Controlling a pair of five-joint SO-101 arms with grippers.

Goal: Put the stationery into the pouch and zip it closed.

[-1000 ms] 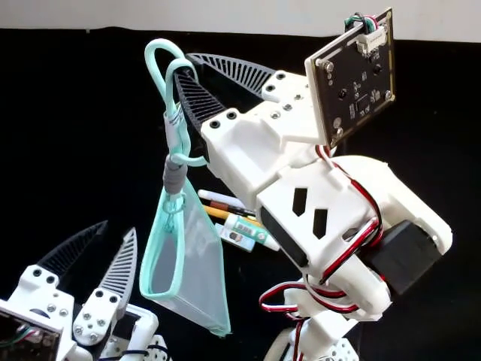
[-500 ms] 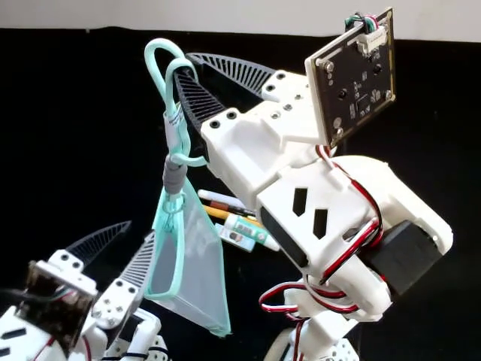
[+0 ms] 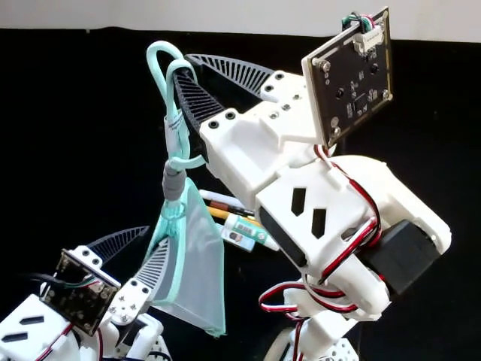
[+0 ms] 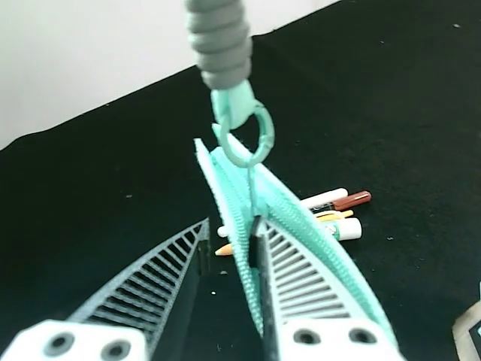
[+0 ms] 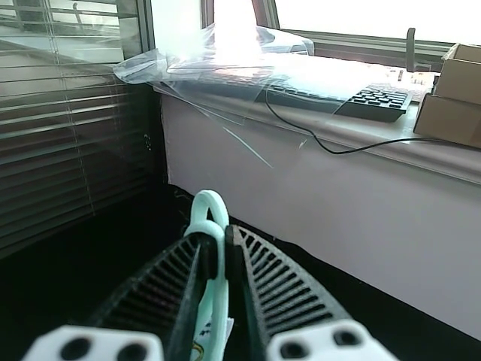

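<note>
A mint mesh pouch (image 3: 197, 259) hangs in the air by its strap loop (image 3: 167, 62). My right gripper (image 3: 183, 68) is shut on that strap, high over the table; in the right wrist view the loop (image 5: 210, 207) sticks out between its fingers (image 5: 214, 252). My left gripper (image 3: 154, 237) is open at the pouch's lower part, with one finger against the mesh. In the left wrist view the pouch edge (image 4: 229, 188) runs along one finger of the left gripper (image 4: 230, 226), under a mint clasp (image 4: 244, 128). The stationery (image 3: 237, 222), several pens and markers (image 4: 338, 214), lies on the black table behind the pouch.
The right arm's white body (image 3: 323, 218) and its camera board (image 3: 352, 71) stand tall over the table's middle and right. A pale wall (image 3: 225, 13) borders the black table (image 3: 75, 135) at the back.
The left arm has turned and moved right toward the hanging pouch, so one of its fingers now lies against the mesh. The right arm has stayed almost still.
</note>
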